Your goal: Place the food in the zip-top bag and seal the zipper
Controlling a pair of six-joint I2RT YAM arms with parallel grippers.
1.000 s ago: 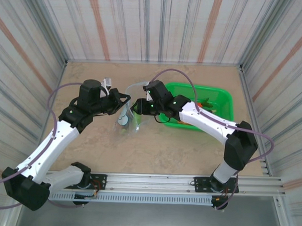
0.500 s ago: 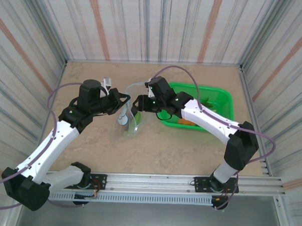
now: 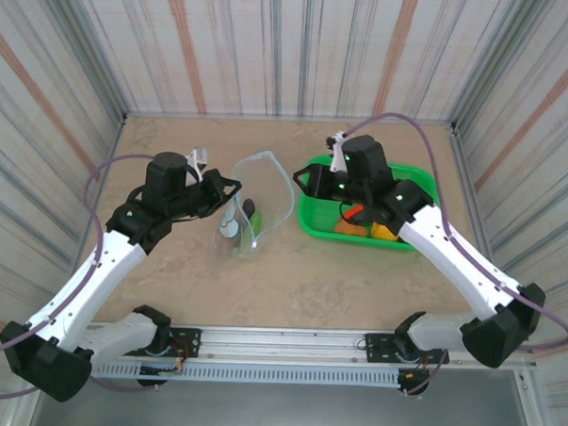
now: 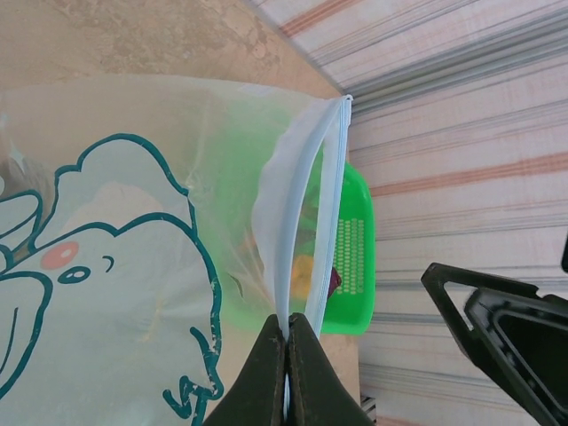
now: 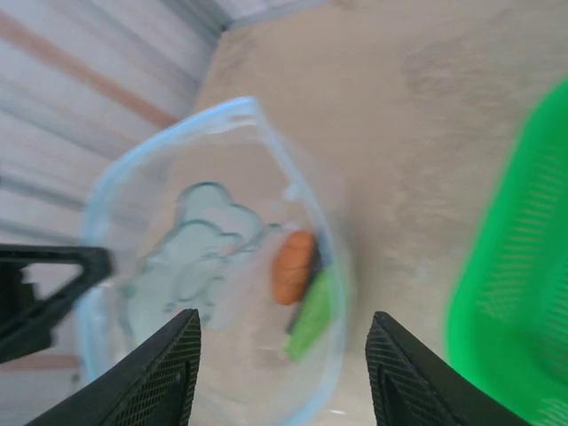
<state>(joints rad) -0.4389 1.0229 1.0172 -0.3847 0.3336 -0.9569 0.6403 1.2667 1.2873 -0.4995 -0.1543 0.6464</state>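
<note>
The zip-top bag (image 3: 258, 204) stands on the table between the arms, clear with an elephant print (image 4: 106, 266), its mouth gaping upward. My left gripper (image 3: 230, 194) is shut on one side of the zipper (image 4: 330, 195) strip and holds that edge up. Food lies inside the bag: an orange piece (image 5: 295, 264) and a green piece (image 5: 311, 315), with a dark piece (image 3: 249, 209) beside them. My right gripper (image 3: 302, 182) hangs open and empty between the bag and the basket's left rim. More food (image 3: 355, 217), orange, red and yellow, sits in the basket.
The green mesh-sided basket (image 3: 408, 176) stands right of the bag, close to the right wall. Striped walls close in the table on three sides. Bare tan tabletop (image 3: 290, 279) stretches in front of the bag and basket.
My right gripper has pulled back from the bag's mouth, to the right and up toward the basket. The bag's mouth now stands wider. The left gripper has kept its hold.
</note>
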